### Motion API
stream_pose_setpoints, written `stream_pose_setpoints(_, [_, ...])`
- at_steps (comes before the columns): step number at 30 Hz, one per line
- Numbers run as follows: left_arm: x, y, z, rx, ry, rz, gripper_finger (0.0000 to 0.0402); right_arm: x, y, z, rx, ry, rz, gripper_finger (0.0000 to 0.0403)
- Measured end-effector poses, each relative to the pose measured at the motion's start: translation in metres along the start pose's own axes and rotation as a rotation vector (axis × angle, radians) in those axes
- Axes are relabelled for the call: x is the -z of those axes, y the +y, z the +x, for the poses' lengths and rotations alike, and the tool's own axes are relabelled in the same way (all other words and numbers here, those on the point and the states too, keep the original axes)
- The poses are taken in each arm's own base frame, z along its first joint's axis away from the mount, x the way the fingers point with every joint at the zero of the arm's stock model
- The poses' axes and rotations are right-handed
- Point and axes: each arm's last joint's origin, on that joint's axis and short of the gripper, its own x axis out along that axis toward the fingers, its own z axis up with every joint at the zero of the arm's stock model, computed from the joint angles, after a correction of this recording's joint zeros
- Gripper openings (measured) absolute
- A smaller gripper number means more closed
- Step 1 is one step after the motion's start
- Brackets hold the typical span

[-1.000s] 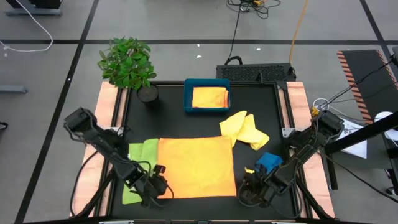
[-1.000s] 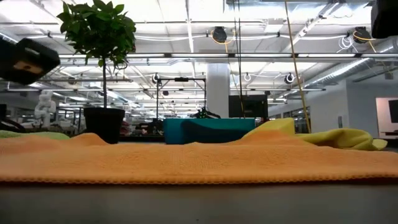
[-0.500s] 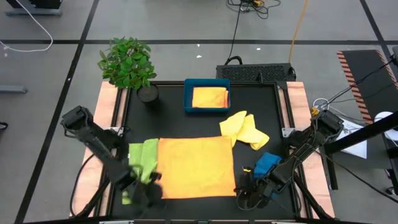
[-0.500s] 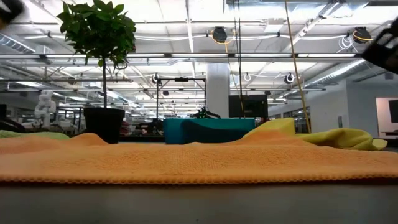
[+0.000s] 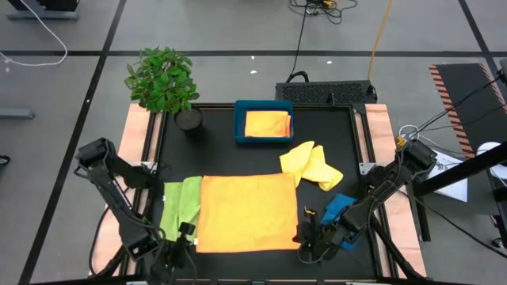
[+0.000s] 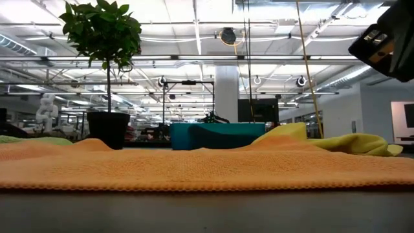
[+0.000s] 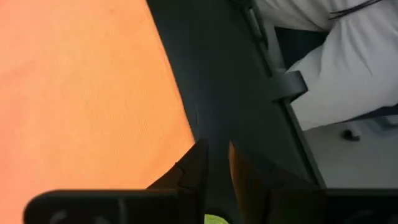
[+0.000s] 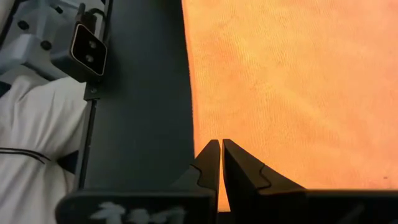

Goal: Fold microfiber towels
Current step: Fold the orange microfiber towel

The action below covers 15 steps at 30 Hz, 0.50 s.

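**Both claws at the near corners of the big cloth**

I see the golden cloth [image 5: 247,212] spread flat mid-table. My left claw [image 7: 214,163] sits at its near left corner, fingers a narrow gap apart, holding nothing I can make out. My right claw [image 8: 221,163] is pressed closed at the near right corner.

You have the big golden-yellow towel [image 5: 248,212] spread flat and nearly square at the front middle of the table. Its front edge runs across the low view as a fuzzy orange band. The lime green towel [image 5: 179,204] lies rumpled along its left edge, touching it. The pale yellow towel [image 5: 311,165] sits crumpled just past its far right corner. The blue towel [image 5: 339,207] is bunched near its right edge. The orange towel [image 5: 267,123] lies folded at the back.
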Motion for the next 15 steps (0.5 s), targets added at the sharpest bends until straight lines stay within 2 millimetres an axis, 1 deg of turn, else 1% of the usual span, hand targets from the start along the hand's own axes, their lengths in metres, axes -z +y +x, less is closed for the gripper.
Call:
stream_pose_setpoints(4, [-0.0006, -0.0017, 0.0013, 0.022, -0.022, 0.011, 0.0073, -0.0017, -0.0018, 0.0009, 0.005, -0.002, -0.034, 0.0010])
stream_pose_setpoints(8, [-0.0046, -0.0046, 0.0009, 0.049, -0.065, 0.051, 0.0092, -0.0026, -0.0028, 0.0013, 0.008, -0.003, -0.073, 0.0010])
stream_pose_setpoints(11, [-0.0071, -0.0059, 0.0007, 0.062, -0.090, 0.067, 0.0116, -0.0026, -0.0028, 0.0013, 0.009, -0.004, -0.100, 0.0010])
stream_pose_setpoints(15, [-0.0060, -0.0052, 0.0007, 0.055, -0.079, 0.102, 0.0161, -0.0029, -0.0031, 0.0015, 0.010, -0.004, -0.138, 0.0010])
